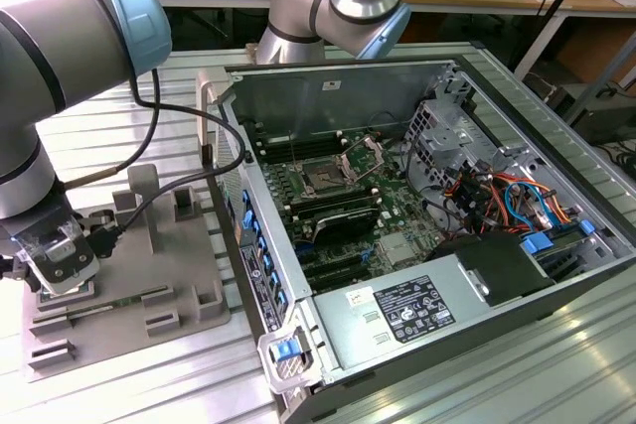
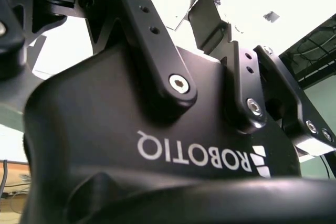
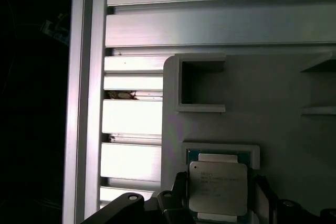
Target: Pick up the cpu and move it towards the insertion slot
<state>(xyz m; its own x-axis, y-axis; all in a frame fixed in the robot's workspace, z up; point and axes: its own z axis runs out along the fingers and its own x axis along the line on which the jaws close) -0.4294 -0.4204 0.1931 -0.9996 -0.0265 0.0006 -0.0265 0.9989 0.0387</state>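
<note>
Claw parked over the cpu at the fixture, slot waiting across the desk

Exterior view: the claw (image 1: pixel 58 263) hangs low over the grey fixture tray (image 1: pixel 189 275) on the slatted desk (image 1: pixel 149 394), at that view's left. The insertion slot (image 1: pixel 324 179) is well apart, inside the open PC case (image 1: pixel 338 86), with its retention plate (image 1: pixel 364 158) flipped up, I'd guess so a chip can drop straight in. Second wrist view: just the claw's black body up close against a bright ceiling, no help on the grip. First wrist view: the cpu (image 3: pixel 218 187) lies flat in its framed pocket (image 3: pixel 220 148), which keeps it square for a grab. The claw's dark parts sit on either side of it, but honestly I can't tell if it's pinching or just spread alongside.
</note>
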